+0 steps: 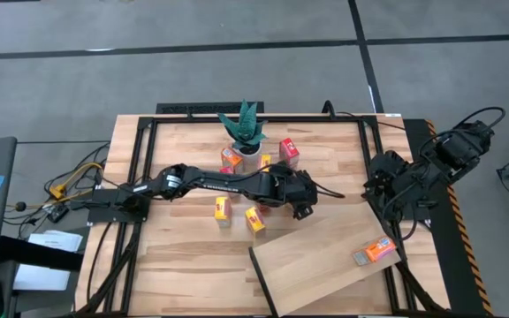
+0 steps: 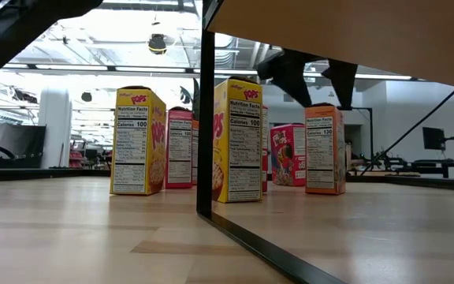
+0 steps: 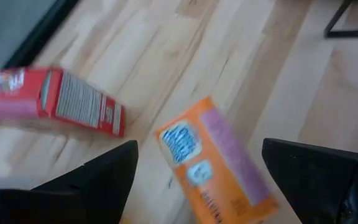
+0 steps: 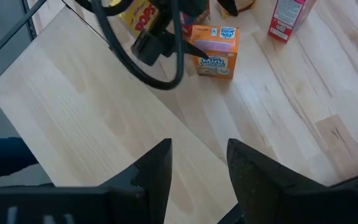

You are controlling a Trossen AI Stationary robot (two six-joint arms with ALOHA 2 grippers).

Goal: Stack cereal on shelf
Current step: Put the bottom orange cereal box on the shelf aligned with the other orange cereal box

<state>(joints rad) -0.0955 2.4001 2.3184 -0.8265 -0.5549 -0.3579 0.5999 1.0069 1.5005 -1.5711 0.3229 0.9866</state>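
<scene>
Several cereal boxes stand upright on the table: two yellow ones (image 1: 223, 208) (image 1: 254, 219), a red one (image 1: 288, 150) and a few more by the plant (image 1: 231, 159). My left gripper (image 3: 197, 180) hangs open over an orange box (image 3: 216, 168), one finger on each side, touching nothing; in the low view its fingers (image 2: 290, 75) are above that box (image 2: 325, 150). Another orange box (image 1: 376, 252) lies flat on the pale shelf (image 1: 316, 265), near its right corner. My right gripper (image 4: 197, 174) waits open above the shelf (image 4: 92, 106) with nothing between its fingers.
A green potted plant (image 1: 244, 128) stands at the far middle of the table. A black frame (image 1: 263, 113) runs round the tabletop. The shelf lies slantwise across the near right part, its dark edge (image 2: 205, 118) close before the low camera. Bare planks (image 1: 175, 265) lie near left.
</scene>
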